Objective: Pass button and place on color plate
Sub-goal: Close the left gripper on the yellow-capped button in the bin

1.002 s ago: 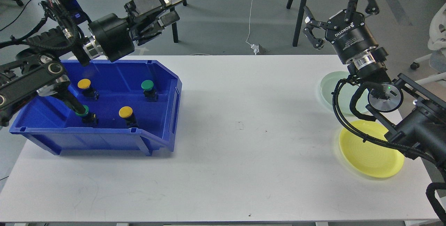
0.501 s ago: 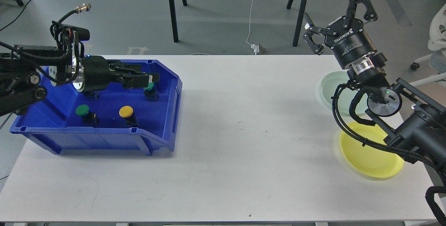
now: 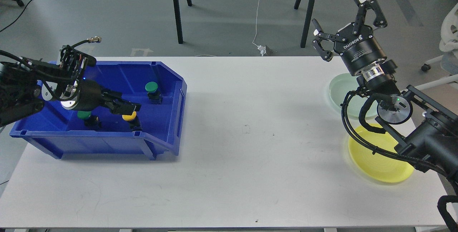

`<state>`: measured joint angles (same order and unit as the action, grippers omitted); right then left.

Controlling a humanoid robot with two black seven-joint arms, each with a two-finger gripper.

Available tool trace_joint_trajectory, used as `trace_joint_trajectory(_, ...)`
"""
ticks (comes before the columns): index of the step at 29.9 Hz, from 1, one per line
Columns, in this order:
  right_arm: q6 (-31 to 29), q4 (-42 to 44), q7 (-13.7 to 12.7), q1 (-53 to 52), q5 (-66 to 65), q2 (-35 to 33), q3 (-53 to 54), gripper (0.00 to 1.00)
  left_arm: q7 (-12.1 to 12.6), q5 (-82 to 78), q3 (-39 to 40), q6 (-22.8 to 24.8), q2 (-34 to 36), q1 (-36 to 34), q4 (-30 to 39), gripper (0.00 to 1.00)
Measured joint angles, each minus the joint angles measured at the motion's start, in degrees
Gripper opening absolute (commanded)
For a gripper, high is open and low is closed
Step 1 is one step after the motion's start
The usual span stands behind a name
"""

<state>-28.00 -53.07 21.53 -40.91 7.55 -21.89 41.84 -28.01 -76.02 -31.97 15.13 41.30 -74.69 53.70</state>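
Observation:
A blue bin (image 3: 178, 92) at the left of the white table holds push buttons on black bases. A green button (image 3: 151, 87) stands at the bin's back right. Another green button (image 3: 84, 115) is partly hidden by my left arm. A yellow button (image 3: 129, 117) stands near the bin's front wall. My left gripper (image 3: 128, 109) is low inside the bin, its open fingertips just above the yellow button. My right gripper (image 3: 347, 24) is open and empty, raised over the table's far right edge. A yellow plate (image 3: 375, 160) and a pale green plate (image 3: 340, 90) lie under the right arm.
The white table (image 3: 250, 135) spans the view. My right arm crosses over both plates and hides part of each. Chair and stand legs (image 3: 177, 10) are on the floor behind the table.
My left gripper has come down from above the bin's back wall into the bin and now sits over the front yellow button. The right gripper has barely moved.

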Motion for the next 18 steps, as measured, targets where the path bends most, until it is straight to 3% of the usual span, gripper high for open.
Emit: trace_joint_trajectory(18,0.0,0.1,0.0,0.7,0.0,0.0,0.0,0.99,0.0,0.2,0.2,3.6,-1.8,1.0,-0.2,0.84)
